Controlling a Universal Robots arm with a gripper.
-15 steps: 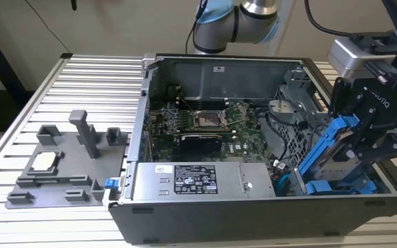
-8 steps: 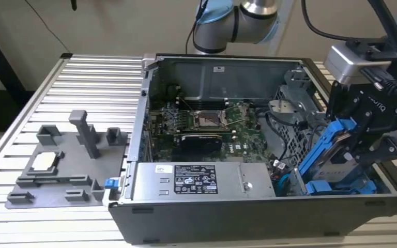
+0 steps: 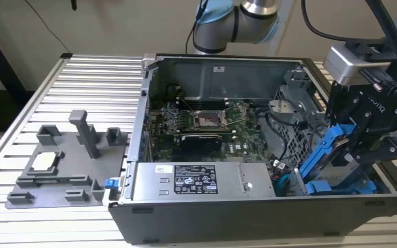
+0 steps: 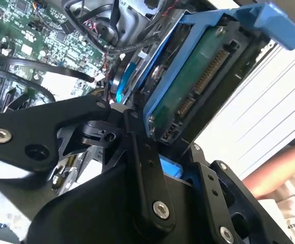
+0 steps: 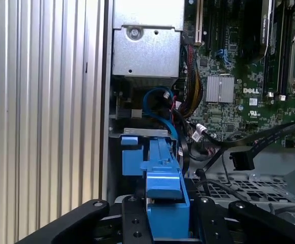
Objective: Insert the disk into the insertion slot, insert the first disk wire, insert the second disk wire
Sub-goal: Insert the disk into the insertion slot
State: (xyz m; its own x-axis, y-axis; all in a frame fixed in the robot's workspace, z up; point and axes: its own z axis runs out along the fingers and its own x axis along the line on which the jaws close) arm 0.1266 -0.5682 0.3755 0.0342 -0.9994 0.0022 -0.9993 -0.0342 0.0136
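Jaws pinching disk [image 4: 188, 86]: blue frame, green board exposed, tilted, seemingly over insertion slot [image 3: 342, 187].

Soft, even light; the ribbed table [image 4: 276, 96] glares white in the second wrist view.

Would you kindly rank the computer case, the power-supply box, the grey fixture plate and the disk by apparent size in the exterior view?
Largest to smallest:
1. computer case
2. grey fixture plate
3. power-supply box
4. disk, partly hidden behind the gripper, so its place is less sure
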